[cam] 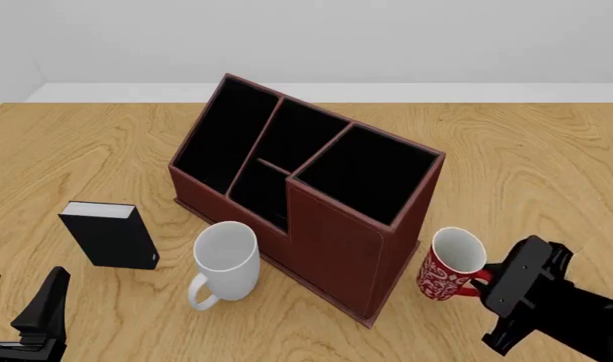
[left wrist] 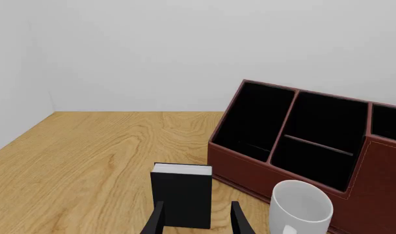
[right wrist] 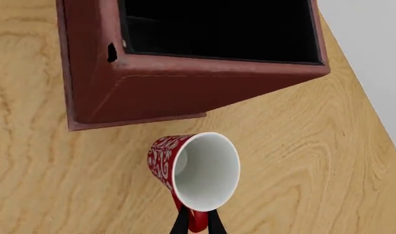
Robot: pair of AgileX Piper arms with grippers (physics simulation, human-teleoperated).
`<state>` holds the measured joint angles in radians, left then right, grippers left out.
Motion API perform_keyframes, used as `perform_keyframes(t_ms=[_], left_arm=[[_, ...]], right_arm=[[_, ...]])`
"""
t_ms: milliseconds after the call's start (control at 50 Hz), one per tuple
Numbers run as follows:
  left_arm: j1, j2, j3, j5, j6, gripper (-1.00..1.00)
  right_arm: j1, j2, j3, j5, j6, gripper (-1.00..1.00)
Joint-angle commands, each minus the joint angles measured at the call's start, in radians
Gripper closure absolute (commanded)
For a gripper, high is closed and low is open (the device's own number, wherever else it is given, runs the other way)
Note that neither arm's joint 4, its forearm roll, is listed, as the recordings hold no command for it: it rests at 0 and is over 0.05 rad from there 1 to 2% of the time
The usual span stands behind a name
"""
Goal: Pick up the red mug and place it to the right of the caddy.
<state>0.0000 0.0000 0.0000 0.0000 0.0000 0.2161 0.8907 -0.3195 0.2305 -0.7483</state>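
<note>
You had the right tool (right wrist: 198,223) pinched narrow on the red loop handle of the small red mug with the white floral pattern and white inside (cam: 450,265). That mug stood upright on the light wooden table (cam: 528,166), just to the right of the large dark red-brown caddy with its slanted top and black-lined compartments (cam: 332,249), near the caddy's front right corner with a thin gap between them. In the right wrist view the mug's open mouth (right wrist: 207,170) faced the camera, and the two dark fingers (right wrist: 180,225) met on the handle below it.

Your left tool (left wrist: 196,219) hung low at the near left of the table with its fingers spread wide and nothing between them. Ahead of it stood a small black book-like box with a white top edge (cam: 110,234). A larger plain white mug (cam: 225,262) stood upright between that box and the caddy, close against the caddy's front wall, its handle turned toward you.
</note>
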Motion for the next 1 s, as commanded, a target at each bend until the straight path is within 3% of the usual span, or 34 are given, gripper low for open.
perform_keyframes(t_ms=[20,380,1000], left_arm=[[0.0,0.0,0.0,0.0,0.0,-1.0],[0.0,0.0,0.0,0.0,0.0,-1.0],[0.0,0.0,0.0,0.0,0.0,-1.0]], right_arm=[[0.037,0.002,0.018,-0.024,0.025,1.0],[0.083,0.026,0.05,-0.051,0.044,1.0],[0.081,0.055,0.079,-0.087,0.052,1.0]])
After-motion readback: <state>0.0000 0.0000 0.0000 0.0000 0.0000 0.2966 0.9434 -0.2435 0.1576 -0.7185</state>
